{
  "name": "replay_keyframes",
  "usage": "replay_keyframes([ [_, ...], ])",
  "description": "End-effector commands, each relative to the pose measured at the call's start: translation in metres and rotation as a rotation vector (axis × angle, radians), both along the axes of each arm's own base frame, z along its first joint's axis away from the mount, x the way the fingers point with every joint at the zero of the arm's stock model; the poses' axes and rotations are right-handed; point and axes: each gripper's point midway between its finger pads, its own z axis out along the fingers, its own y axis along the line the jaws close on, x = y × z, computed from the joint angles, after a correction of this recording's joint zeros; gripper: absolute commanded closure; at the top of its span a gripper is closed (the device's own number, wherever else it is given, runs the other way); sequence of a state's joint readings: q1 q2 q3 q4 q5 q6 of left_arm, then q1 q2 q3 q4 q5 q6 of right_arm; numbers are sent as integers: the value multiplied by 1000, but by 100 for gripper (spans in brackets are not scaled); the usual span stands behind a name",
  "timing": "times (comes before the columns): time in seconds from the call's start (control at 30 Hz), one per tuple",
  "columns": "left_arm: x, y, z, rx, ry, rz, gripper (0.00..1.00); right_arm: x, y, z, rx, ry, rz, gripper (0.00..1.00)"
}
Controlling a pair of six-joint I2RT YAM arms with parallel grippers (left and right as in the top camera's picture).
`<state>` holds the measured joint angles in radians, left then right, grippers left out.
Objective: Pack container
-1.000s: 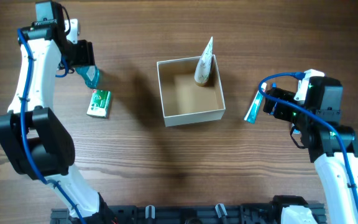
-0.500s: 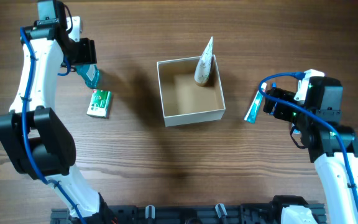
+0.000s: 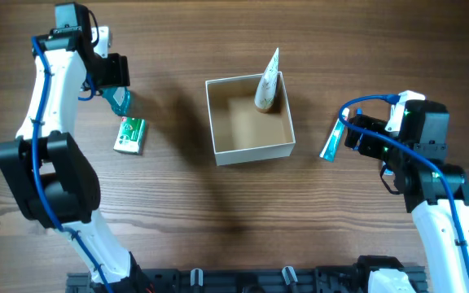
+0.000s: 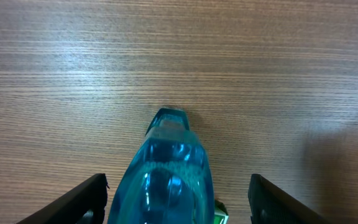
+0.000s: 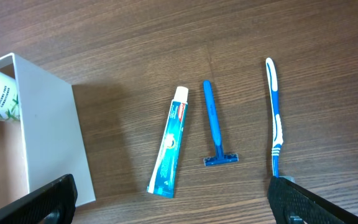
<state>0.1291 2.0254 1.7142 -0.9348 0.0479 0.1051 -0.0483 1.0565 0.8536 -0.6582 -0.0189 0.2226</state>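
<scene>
The wooden table point(image 3: 177, 212) carries the open cardboard container point(image 3: 255, 153) at its centre, with a white tube point(image 3: 269, 81) leaning in the container's far right corner. At the far left, the left tool point(image 4: 178, 190) is closing around a clear blue bottle point(image 4: 166, 155) close to a green-and-white carton point(image 3: 129, 135). Right of the container, the right tool point(image 3: 373, 129) hangs wide open and empty over a toothpaste tube point(image 5: 169, 144), a toothbrush point(image 5: 275, 118) and a razor point(image 5: 215, 127).
</scene>
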Motion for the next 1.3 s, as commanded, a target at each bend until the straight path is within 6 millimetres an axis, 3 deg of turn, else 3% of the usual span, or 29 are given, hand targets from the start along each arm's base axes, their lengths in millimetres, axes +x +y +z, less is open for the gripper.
replay_keyframes([
  [0.0, 3, -6, 1, -18, -8, -29, 35, 5, 2, 8, 13, -20, -4, 0],
  [0.23, 2, -5, 1, -18, -7, -29, 58, 5, 2, 8, 11, -20, -2, 0],
  [0.43, 3, -5, 1, -18, -8, -29, 67, 5, 2, 8, 11, -20, -2, 0],
  [0.67, 3, -4, 1, -10, -9, -26, 87, 5, 2, 8, 11, -20, -2, 0],
  [0.83, 3, -2, 5, 5, -16, -21, 92, 5, 2, 8, 11, -20, -2, 0],
  [0.97, 3, -2, 25, 3, -59, -4, 96, 5, 2, 8, 11, -20, -3, 0],
  [1.1, 0, -11, 57, -10, -124, 18, 96, 5, 2, 8, 11, -20, -2, 0],
  [1.27, -15, -46, 101, -23, -194, -24, 96, 5, 2, 8, 12, -20, -2, 0],
])
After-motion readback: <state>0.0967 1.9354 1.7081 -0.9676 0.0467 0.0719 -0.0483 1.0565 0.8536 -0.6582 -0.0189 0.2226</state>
